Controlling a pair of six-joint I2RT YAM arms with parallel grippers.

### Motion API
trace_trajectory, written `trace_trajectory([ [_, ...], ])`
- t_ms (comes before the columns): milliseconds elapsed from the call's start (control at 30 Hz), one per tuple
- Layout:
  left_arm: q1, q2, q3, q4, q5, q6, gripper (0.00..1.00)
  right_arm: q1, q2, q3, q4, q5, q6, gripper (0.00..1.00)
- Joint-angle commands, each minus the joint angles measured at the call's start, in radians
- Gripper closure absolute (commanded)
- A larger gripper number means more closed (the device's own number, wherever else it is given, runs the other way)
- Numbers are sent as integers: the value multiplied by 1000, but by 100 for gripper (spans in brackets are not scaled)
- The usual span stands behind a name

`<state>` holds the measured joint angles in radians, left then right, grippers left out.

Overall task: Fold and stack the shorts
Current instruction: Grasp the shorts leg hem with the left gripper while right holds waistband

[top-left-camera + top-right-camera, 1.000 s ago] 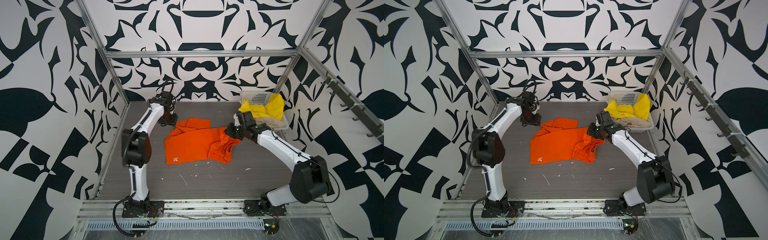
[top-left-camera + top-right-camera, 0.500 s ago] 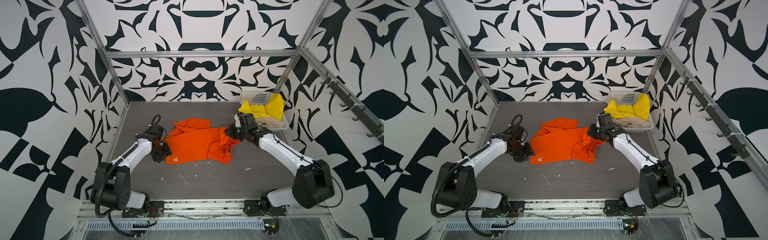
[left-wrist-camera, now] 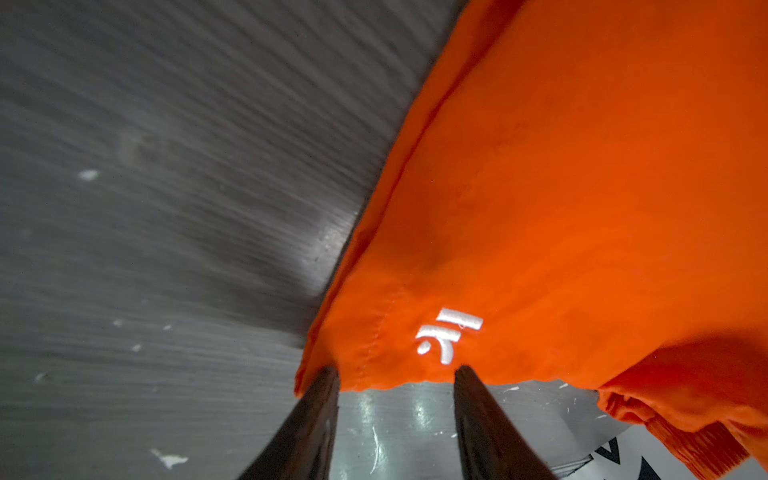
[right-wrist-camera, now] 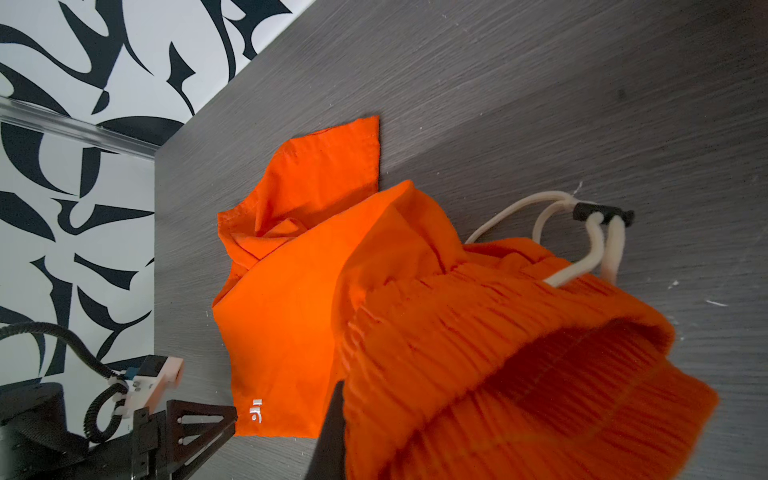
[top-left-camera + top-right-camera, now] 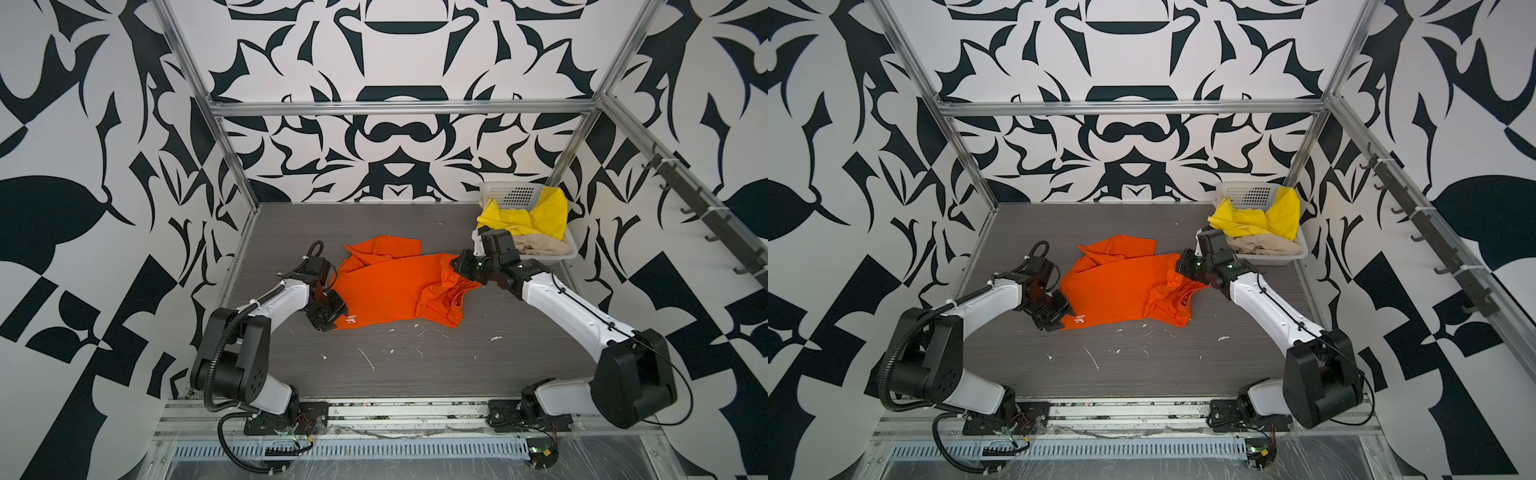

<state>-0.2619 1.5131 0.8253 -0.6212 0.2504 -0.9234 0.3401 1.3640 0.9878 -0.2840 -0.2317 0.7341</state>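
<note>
Right hand (image 5: 458,266) partly behind orange shorts (image 5: 386,291)

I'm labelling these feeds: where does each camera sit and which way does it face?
In a top view: high over the front, looking down at the table; both arms.
In a top view: same head, same heading, same table; both arms.
Left wrist: on its arm, facing the orange shorts; left end effector shows.
Right wrist: facing the gathered waistband; right end effector, left end effector.
Wrist views share the white logo.

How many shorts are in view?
3: orange shorts spread on the table; yellow shorts atop beige shorts in the white basket. Others could be hidden beneath them.
</note>
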Motion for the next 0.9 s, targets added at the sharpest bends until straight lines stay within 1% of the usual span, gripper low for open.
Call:
trace_trajectory([
  [0,4,11,-26,-3,1,-20,50,1,-35,5,29,-5,4,100],
  [300,4,-96,-68,-69,-38,-24,48,1,-39,6,21,-4,7,100],
  [533,4,-47,-83,-24,-22,-22,50,1,-45,3,19,-2,8,100],
  [633,5,-24,-80,-11,-31,-16,51,2,-50,2,19,-3,11,100],
  [800,4,13,-71,28,-39,-11,57,2,-55,0,17,-2,9,100],
  [867,5,38,-65,48,-39,-7,63,2,-57,-3,15,-3,8,100],
])
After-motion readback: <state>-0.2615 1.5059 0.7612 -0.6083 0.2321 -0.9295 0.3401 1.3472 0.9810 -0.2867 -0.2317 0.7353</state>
